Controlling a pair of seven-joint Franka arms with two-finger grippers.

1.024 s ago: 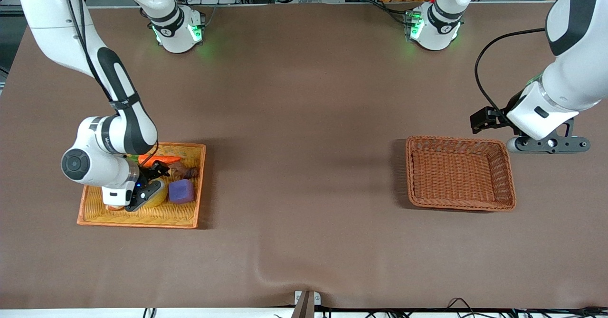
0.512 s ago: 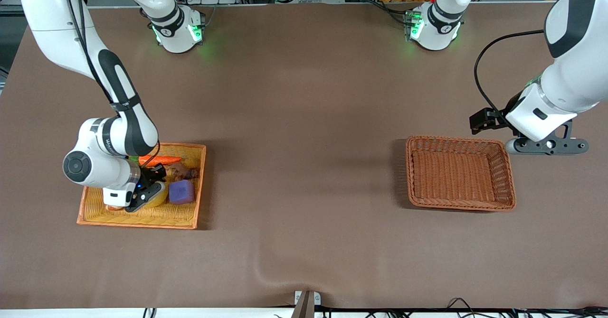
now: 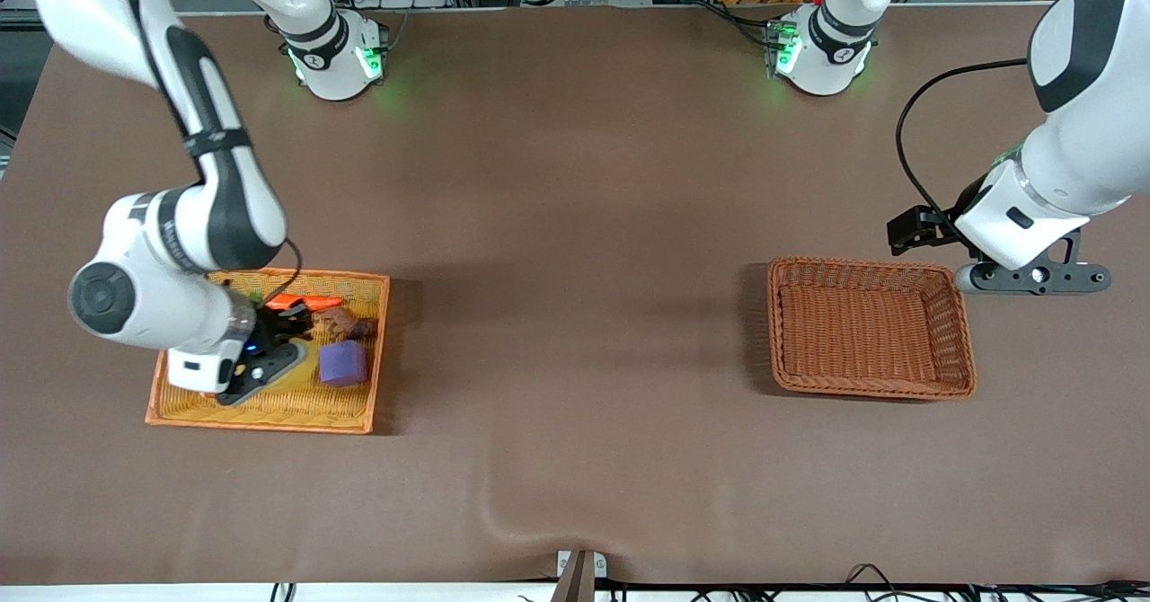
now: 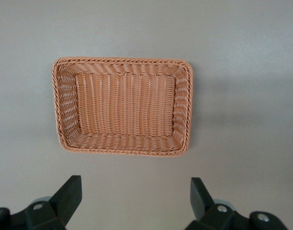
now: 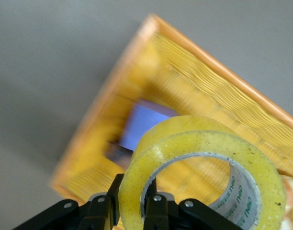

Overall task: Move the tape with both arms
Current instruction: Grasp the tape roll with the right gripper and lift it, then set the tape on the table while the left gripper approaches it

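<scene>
The tape [image 5: 185,130], a yellowish ring with a grey core, is clamped by its wall between the fingers of my right gripper [image 5: 133,201], one finger inside the hole and one outside. That gripper [image 3: 260,361] hangs over the orange tray [image 3: 269,415] at the right arm's end of the table; the hand hides part of the tape in the front view. My left gripper [image 4: 134,196] is open and empty, over bare table beside the brown wicker basket [image 4: 122,61], and also shows in the front view [image 3: 1033,275].
The orange tray holds a purple cube [image 3: 343,364], an orange carrot-like piece [image 3: 301,302] and a brown item [image 3: 349,324]. The brown basket [image 3: 862,265] at the left arm's end holds nothing. The cube also shows in the right wrist view [image 5: 144,125].
My right arm has risen and drawn back a little, lifting the tape up off the tray floor. The left arm has barely moved.
</scene>
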